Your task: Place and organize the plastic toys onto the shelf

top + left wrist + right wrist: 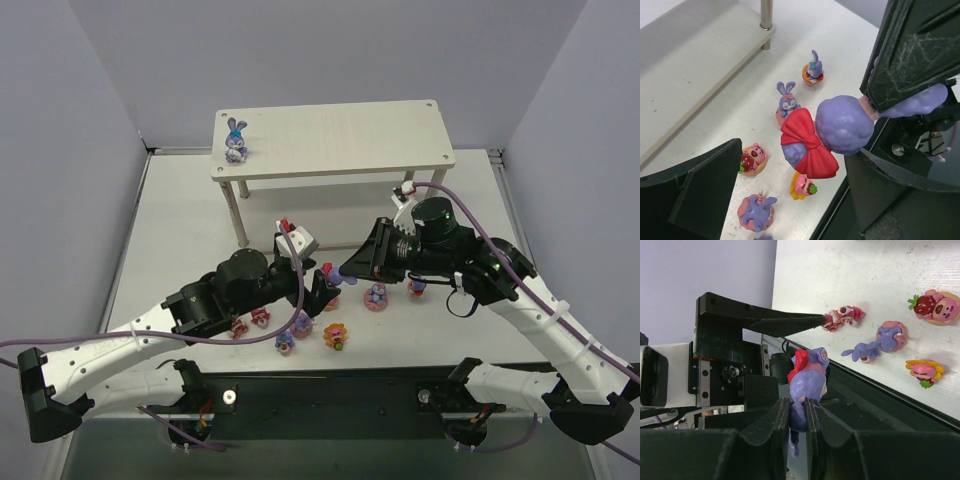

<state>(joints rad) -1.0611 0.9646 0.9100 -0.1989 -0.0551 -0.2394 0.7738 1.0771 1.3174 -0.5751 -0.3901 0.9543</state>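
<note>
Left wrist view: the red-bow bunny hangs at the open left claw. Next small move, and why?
Probably close the left claw on the bunny's body. Its fingers stand open and seem to flank the toy, while the right claw pinches only the ears, so this looks like a handover.

Looking down on a white surface (180, 220), lying flat and showing faint scuffs and specks in the close views. Seeing plain lavender-grey walls (330, 50) closing around it at the back and on both sides. Noting a black panel (330, 400) running along its near edge.
</note>
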